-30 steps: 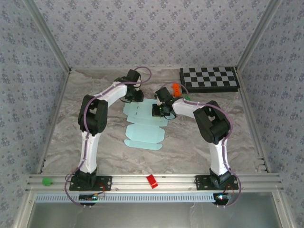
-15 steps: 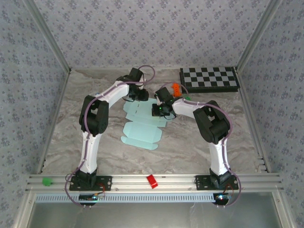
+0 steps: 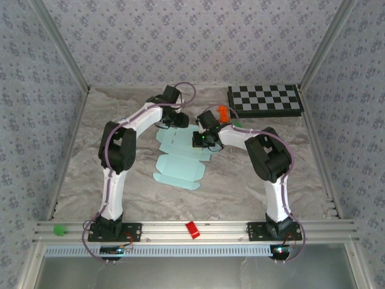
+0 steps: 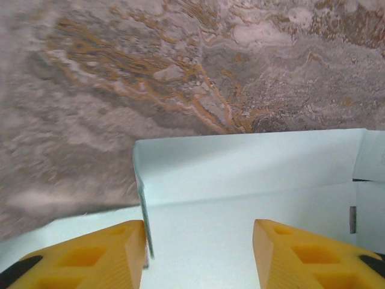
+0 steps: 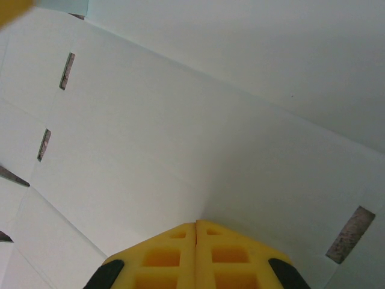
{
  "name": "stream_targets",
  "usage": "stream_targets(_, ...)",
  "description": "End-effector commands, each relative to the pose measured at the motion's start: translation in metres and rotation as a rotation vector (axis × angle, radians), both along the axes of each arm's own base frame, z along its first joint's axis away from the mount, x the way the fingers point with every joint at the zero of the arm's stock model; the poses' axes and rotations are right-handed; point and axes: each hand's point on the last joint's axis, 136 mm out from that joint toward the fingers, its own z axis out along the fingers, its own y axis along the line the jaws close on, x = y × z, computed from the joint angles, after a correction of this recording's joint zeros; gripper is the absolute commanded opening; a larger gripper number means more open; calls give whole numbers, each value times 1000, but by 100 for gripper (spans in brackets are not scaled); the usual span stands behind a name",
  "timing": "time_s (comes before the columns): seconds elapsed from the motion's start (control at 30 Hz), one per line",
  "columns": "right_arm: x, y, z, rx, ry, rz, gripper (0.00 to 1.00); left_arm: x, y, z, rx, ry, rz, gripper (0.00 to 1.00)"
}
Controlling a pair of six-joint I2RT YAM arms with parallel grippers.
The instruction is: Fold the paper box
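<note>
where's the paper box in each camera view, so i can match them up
Top external: paper box at the picture's centre.
Left wrist: lower half, one flap edge raised beside a yellow finger.
Right wrist: flat sheet under the shut right gripper.
Shared landmark: slots cut in the sheet, in both wrist views.

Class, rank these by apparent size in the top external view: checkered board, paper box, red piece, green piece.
Largest: checkered board and paper box, too alike to rank; the box is partly covered.
Then red piece.
Smallest: green piece.
</note>
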Motion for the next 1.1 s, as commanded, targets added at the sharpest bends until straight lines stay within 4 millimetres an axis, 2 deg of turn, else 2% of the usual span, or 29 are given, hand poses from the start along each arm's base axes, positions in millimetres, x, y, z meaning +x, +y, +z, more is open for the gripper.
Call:
stream_targets(0.0,-18,-17,-28,-63,87,-11,1,-9,23,49,28,-99,59,53)
stream_targets(0.23,-18,-18,-28,-64,83,-8,1,-45,82,67,88,-145,224,61)
stream_targets(0.33,-19,-18,-29,-63,85,-9,1,-63,100,55,82,-100,273,61)
stream_targets(0.43,-19,-18,-29,-63,80,-10,1,-79,109,40,74,-54,300,62)
stream_targets(0.67,-20,-18,-31,-68,86,-11,1,-99,97,8,-25,35,275,65)
stream_targets(0.87,-21,-19,-31,-72,86,-12,1,-101,90,-15,-45,90,270,64)
stream_targets(1.07,-21,-18,-32,-71,89,-10,1,-97,86,-29,-52,109,266,61)
